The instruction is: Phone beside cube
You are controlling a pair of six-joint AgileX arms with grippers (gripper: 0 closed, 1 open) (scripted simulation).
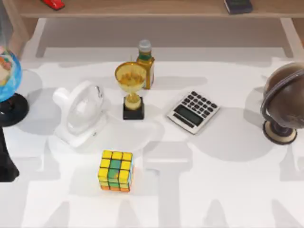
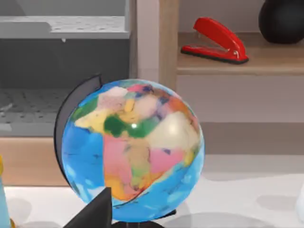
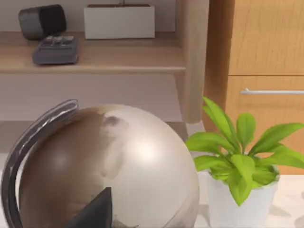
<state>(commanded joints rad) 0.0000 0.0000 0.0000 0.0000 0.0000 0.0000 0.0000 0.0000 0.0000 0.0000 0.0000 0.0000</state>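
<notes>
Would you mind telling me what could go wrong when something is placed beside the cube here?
1. The cube stands loose on the table; a nudge could slide it.
2. The trophy is tall on a small base just behind the cube; a low reach over it might topple it.
3. The coloured globe and the brown globe sit close in front of the wrist cameras, so an arm swinging out might hit one.

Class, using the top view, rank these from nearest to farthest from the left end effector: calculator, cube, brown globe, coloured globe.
Measured from the left end effector at the table's left edge:
1. Coloured globe, left edge, just behind it.
2. Cube, front, left of centre.
3. Calculator, right of centre.
4. Brown globe, right edge.
</notes>
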